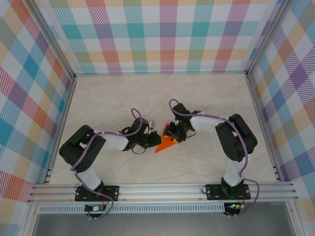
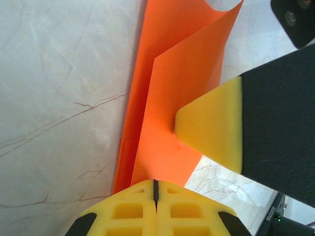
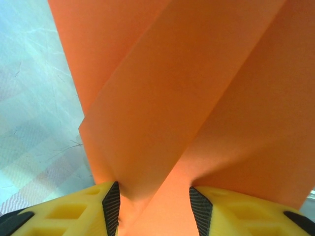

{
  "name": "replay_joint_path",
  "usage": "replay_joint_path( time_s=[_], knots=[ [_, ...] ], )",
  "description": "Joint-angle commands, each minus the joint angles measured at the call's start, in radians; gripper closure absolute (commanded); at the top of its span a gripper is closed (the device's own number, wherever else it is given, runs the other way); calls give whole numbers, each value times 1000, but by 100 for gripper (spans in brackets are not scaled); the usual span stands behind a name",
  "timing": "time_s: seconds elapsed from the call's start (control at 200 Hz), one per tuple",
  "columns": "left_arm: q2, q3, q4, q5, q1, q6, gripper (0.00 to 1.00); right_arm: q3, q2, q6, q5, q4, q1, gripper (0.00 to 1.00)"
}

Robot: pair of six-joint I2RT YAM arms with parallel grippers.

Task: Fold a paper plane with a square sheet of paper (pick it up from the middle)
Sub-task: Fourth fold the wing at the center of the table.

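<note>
Looking like a creasing step here. Got the thin, bright orange, partly folded square sheet of paper [image 1: 165,143] mid-table, between the left gripper [image 2: 155,194], clamped shut on one edge, and the right gripper [image 3: 155,211], straddling the fold with jaws part-way apart, can't tell if really biting. Best to hold that left pinch firm, squeeze along the ridge slowly, no sideways tugging.
</note>
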Motion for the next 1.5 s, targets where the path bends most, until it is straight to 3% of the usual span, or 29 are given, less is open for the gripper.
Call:
replay_joint_path(
  time_s=[0.0,0.305,0.865,1.495],
  knots=[
    [14,21,-35,-14,9,12,100,-61,114,11,142,-157,3,57],
    [19,20,-48,-14,9,20,100,-43,132,4,129,-159,3,61],
    [-30,30,-27,-3,9,24,100,-4,178,-14,132,-189,7,55],
    [26,51,13,24,9,13,99,16,215,-14,117,-195,10,51]
  ],
)
